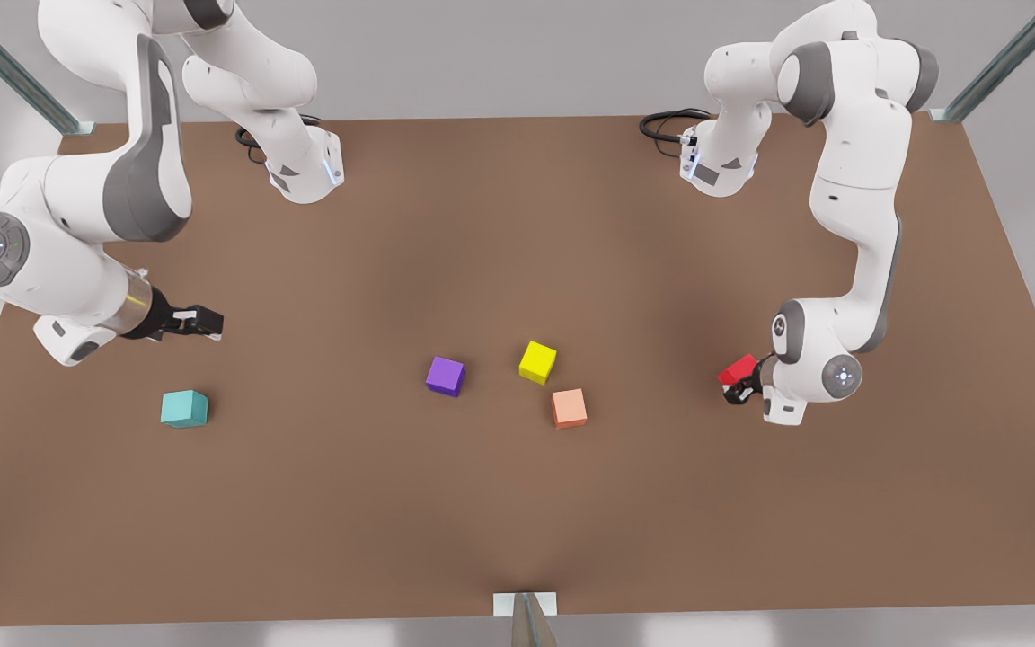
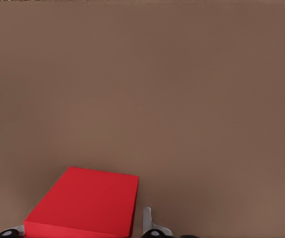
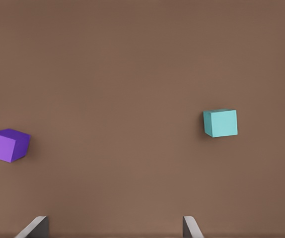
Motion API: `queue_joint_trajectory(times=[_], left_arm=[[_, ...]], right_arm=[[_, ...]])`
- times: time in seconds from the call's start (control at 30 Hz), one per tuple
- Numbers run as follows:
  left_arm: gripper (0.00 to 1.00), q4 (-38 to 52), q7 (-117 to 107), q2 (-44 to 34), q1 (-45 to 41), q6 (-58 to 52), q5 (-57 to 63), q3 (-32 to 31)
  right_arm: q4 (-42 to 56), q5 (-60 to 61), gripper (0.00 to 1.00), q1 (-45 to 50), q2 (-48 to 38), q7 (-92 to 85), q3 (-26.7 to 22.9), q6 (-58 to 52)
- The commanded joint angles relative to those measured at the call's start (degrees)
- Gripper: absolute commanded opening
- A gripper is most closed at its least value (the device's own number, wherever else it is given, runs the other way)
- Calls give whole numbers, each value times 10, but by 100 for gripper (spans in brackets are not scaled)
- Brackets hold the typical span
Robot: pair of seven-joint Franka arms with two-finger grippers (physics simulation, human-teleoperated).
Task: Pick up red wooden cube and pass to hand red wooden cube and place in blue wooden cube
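Left claw (image 1: 737, 385), at the front view's 3 o'clock, is around the red cube (image 1: 738, 368) but not closed on it; the cube still rests on the tabletop (image 1: 517, 521). Right claw (image 1: 203, 322), at 9 o'clock, is spread wide and empty. Teal cube (image 1: 184, 408) sits at its 6 o'clock, close by. Handover judged pending: the claws are well apart, facing along the 3–9 line, with purple cube (image 1: 445, 376), yellow cube (image 1: 537, 361) and salmon cube (image 1: 569, 408) between them.

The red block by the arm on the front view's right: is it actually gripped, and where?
Not yet. The left gripper's fingers straddle the red wooden cube, with a gap at the right finger. The right gripper is open, holding nothing.
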Motion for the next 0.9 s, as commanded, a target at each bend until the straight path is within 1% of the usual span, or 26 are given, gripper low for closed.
queue_joint_trajectory(times=[0.0,0.07,0.13,0.2,0.23,0.27,0.3,0.33,0.37,0.4,0.43,0.47,0.5,0.53,0.57,0.6,0.63,0.7,0.73,0.77,0.8,0.87], left_arm=[[79,0,-42,3,0,20,0,0],[75,0,-42,5,0,26,0,0],[74,0,-42,6,0,26,0,0],[74,1,-43,7,0,26,0,0],[70,2,-43,6,0,26,0,-1],[69,5,-43,5,2,22,0,-5],[69,34,-44,10,10,12,-1,-43],[64,65,-44,10,10,-11,-2,-66],[62,105,-44,10,9,-41,-25,-85],[62,161,-45,11,7,-60,-89,-112],[62,229,-81,24,6,-97,-196,-137],[62,281,-81,53,6,-120,-221,-183],[62,337,-80,97,5,-121,-222,-255],[63,424,-81,167,-6,-119,-222,-308],[63,478,-79,222,-10,-117,-222,-364],[62,485,-44,241,-11,-114,-223,-387],[62,506,4,272,-11,-114,-245,-409],[62,508,123,297,-11,-115,-337,-409],[62,508,187,309,-8,-118,-399,-409],[62,507,216,315,-6,-122,-418,-409],[62,506,313,334,-1,-147,-483,-408],[62,503,380,338,0,-150,-496,-407]], right_arm=[[2,-1,100,9,-1,0,0,0],[6,1,100,22,-1,0,1,0],[9,26,100,39,0,-2,1,1],[8,78,100,38,0,-6,0,0],[5,93,100,39,0,-8,0,0],[5,148,100,39,4,-10,0,0],[6,210,100,33,19,-69,-1,-1],[8,271,100,18,44,-159,-4,-5],[12,299,100,4,79,-251,-4,-5],[45,349,100,-5,130,-381,-4,-5],[103,397,100,-17,213,-558,-3,-9],[127,423,100,-17,256,-665,-2,-6],[137,451,100,-16,283,-784,0,2],[169,486,100,-15,333,-907,0,39],[184,535,100,-15,364,-1011,0,46],[191,561,100,-15,377,-1077,0,65],[228,570,100,-14,408,-1165,6,106],[250,582,100,-14,430,-1227,30,152],[249,612,100,-14,430,-1259,30,157],[249,614,100,-14,430,-1264,32,156],[245,625,100,-14,430,-1279,42,156],[234,640,100,-14,430,-1295,62,152]])
